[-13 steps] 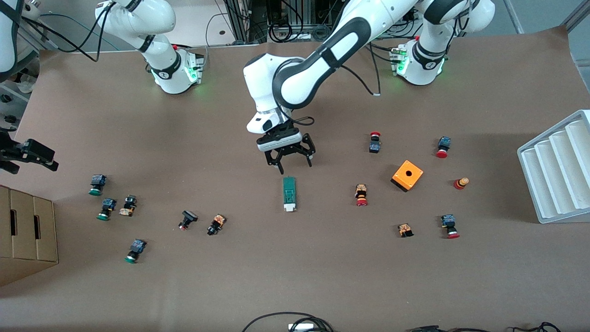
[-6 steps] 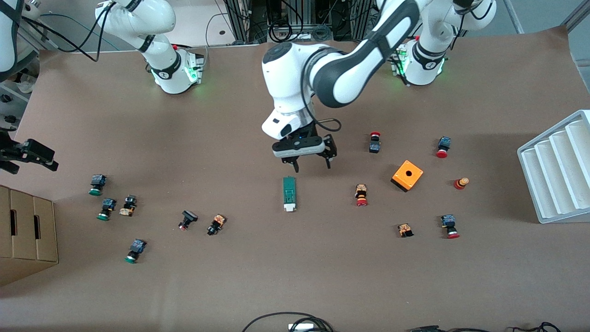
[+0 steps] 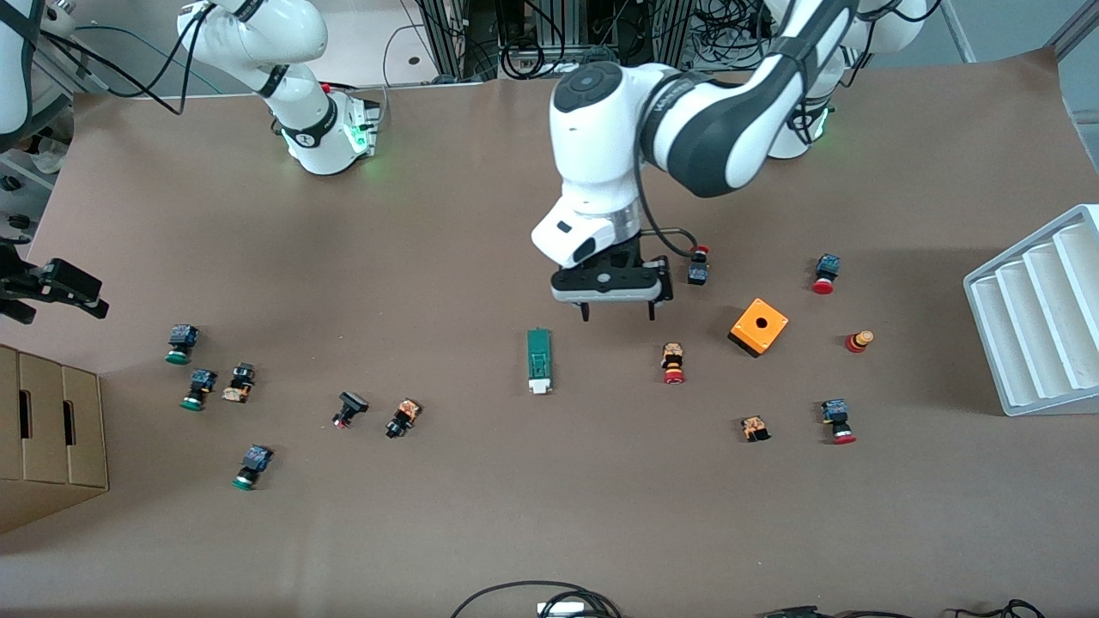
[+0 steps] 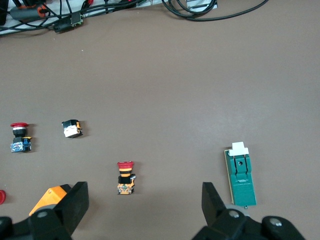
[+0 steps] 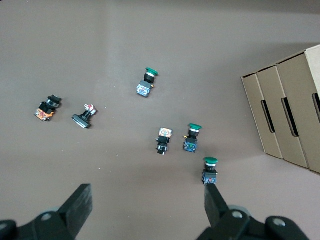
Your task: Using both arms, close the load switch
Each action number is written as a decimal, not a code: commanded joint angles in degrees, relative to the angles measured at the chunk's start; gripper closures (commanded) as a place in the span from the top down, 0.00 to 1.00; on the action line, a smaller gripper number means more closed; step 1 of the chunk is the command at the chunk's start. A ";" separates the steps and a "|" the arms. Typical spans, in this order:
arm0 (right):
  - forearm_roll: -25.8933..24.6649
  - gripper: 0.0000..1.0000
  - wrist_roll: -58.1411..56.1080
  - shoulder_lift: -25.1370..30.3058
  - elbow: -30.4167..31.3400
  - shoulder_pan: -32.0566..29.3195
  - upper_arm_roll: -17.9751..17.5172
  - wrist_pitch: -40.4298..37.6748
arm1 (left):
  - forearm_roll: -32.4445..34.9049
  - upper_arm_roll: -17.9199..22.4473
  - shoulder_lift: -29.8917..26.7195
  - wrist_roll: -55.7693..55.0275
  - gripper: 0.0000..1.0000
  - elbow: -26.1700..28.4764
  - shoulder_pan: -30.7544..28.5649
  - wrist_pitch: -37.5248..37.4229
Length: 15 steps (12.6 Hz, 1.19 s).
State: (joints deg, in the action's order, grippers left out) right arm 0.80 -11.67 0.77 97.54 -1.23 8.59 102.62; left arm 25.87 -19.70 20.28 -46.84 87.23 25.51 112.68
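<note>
The load switch (image 3: 539,360) is a slim green bar lying flat mid-table, with its white sliding block (image 3: 539,386) at the end nearer the front camera. It also shows in the left wrist view (image 4: 241,176). My left gripper (image 3: 617,314) is open and empty over bare table, beside the switch toward the left arm's end and apart from it. Its fingers (image 4: 212,197) stand wide apart. My right gripper (image 3: 88,299) waits at the right arm's end of the table, above the green-capped buttons. It is open and empty in the right wrist view (image 5: 147,205).
An orange box with a hole (image 3: 759,326) and red-capped buttons (image 3: 672,362) lie toward the left arm's end. A small button (image 3: 697,266) sits close beside the left gripper. A white stepped tray (image 3: 1039,318) stands at that end. A cardboard box (image 3: 47,438) and green-capped buttons (image 3: 182,343) lie at the right arm's end.
My left gripper has moved from over the table just past the switch's farther end toward the left arm's end. The switch and the right arm have not moved.
</note>
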 commanded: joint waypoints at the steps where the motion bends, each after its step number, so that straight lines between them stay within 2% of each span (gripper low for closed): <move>1: -1.24 1.00 -0.19 0.11 -0.77 0.26 -0.06 -0.49 | -7.03 -0.34 -4.18 10.32 1.00 1.10 -4.32 -1.32; 6: -1.15 1.00 -0.19 0.11 -0.77 0.26 -0.06 -0.49 | -17.95 -0.25 -8.76 28.42 1.00 -0.21 -15.21 -8.94; 11: -1.15 1.00 -0.19 0.11 -0.77 0.26 -0.06 -0.49 | -22.09 -0.34 -8.85 41.36 1.00 -5.04 -24.44 -18.45; 15: -1.15 1.00 -0.19 0.11 -0.77 0.26 -0.06 -0.49 | -22.61 -0.25 -9.73 49.91 1.00 -5.49 -30.51 -22.85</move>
State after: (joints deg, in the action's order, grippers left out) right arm 0.80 -11.67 0.77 97.51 -1.20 8.48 102.62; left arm 4.66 -19.33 11.46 0.56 82.10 -2.60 91.80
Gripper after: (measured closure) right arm 0.000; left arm 0.000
